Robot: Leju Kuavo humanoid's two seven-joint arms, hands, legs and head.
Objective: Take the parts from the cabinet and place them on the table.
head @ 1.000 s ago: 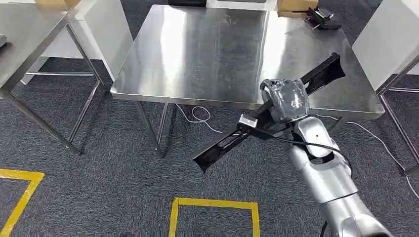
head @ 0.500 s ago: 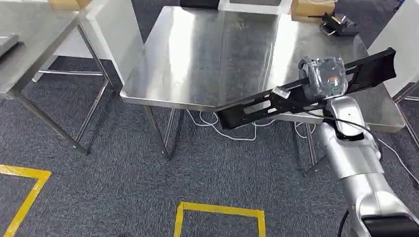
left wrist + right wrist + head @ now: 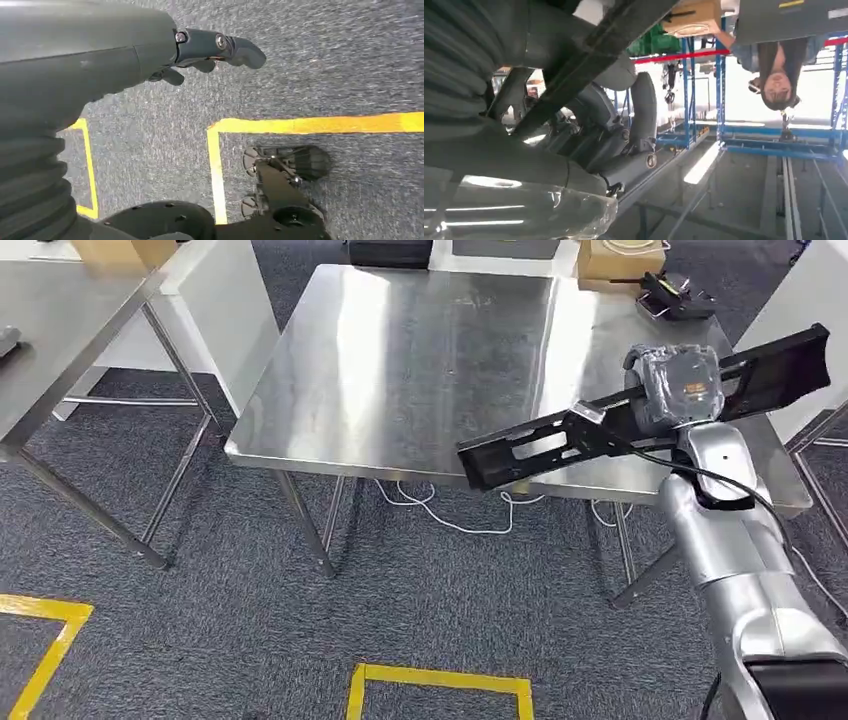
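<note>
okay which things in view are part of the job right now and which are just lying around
Job:
long black part, held in the right hand
steel table, where it goes

Lying about:
cardboard box at the table's far edge
small black device beside the box
second steel table

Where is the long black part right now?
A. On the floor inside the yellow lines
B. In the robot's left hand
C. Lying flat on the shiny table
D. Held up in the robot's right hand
D: the right hand grips the long black part near its middle, holding it over the front edge of the steel table.
</note>
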